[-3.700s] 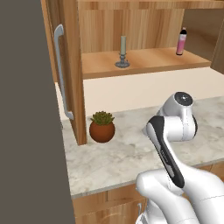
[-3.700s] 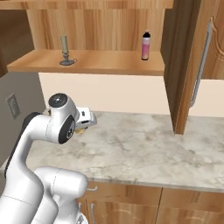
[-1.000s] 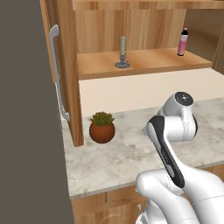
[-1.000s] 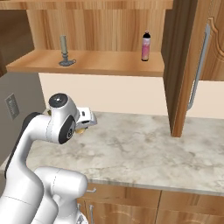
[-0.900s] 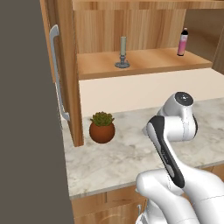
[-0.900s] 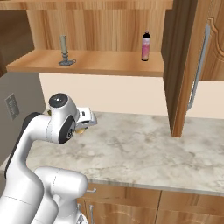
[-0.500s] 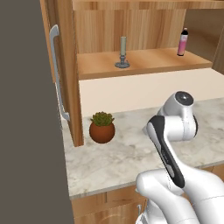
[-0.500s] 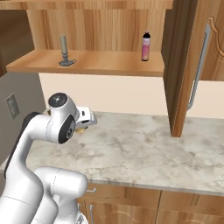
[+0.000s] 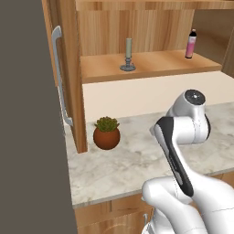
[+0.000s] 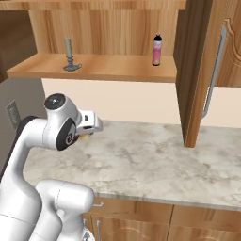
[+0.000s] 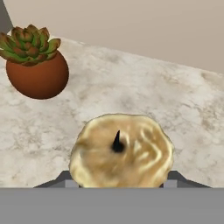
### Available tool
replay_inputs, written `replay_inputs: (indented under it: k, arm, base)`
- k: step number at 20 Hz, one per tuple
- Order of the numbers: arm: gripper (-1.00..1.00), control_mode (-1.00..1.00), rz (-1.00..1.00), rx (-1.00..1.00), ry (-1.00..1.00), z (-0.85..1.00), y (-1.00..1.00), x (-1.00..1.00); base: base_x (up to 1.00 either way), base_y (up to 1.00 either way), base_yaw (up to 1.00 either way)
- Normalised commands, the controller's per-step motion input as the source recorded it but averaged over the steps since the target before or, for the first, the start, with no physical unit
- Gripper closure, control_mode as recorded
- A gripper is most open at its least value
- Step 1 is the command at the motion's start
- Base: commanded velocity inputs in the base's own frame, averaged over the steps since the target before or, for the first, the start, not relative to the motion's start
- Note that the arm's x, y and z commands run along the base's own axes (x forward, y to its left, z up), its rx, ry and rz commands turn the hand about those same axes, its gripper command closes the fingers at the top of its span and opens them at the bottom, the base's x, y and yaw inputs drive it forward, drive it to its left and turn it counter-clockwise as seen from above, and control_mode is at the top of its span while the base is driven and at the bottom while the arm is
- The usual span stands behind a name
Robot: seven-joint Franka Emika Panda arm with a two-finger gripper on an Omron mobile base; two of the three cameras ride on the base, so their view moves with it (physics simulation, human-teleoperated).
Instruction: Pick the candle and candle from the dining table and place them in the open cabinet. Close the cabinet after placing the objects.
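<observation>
In the hand view my gripper [image 11: 119,180] is shut on the short golden-tan candle [image 11: 121,150], whose black wick points at the camera. It hangs over the marbled stone counter [image 11: 183,109]. In the right base view the gripper [image 10: 88,128] sits low at the arm's end above the counter, well below the shelf. The slim grey taper candle [image 9: 128,54] [image 10: 69,53] stands upright on its round dish on the wooden shelf of the open cabinet [image 9: 151,64]. Both cabinet doors, left [image 9: 68,77] and right [image 10: 200,70], stand open.
A pink bottle with a dark cap [image 9: 191,44] [image 10: 157,49] stands on the shelf to the right of the taper. A green succulent in a round terracotta pot [image 9: 106,132] [image 11: 36,65] sits on the counter by the left door. A dark wall [image 9: 27,114] closes the left side.
Since the oldest frames the whole picture has shifted slightly, so the camera moved. Over the last second the arm has lifted the held candle a little.
</observation>
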Motion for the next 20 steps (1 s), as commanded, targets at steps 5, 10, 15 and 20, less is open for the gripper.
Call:
replay_inputs:
  k: [5,10,15,20]
  arm:
    - [1.0,-1.0,-0.07,0.05,-0.04,0.33,-0.02,-0.11]
    - [1.0,-1.0,0.0,0.07,-0.1,0.31,-0.1,-0.1]
    - [1.0,-1.0,0.0,0.03,-0.2,0.24,-0.04,-0.13]
    - [1.0,-1.0,0.0,0.05,-0.03,0.35,-0.01,-0.05]
  base:
    - [0.0,0.0,0.0]
    - [0.0,0.0,0.0]
    - [0.0,0.0,0.0]
    - [0.0,0.0,0.0]
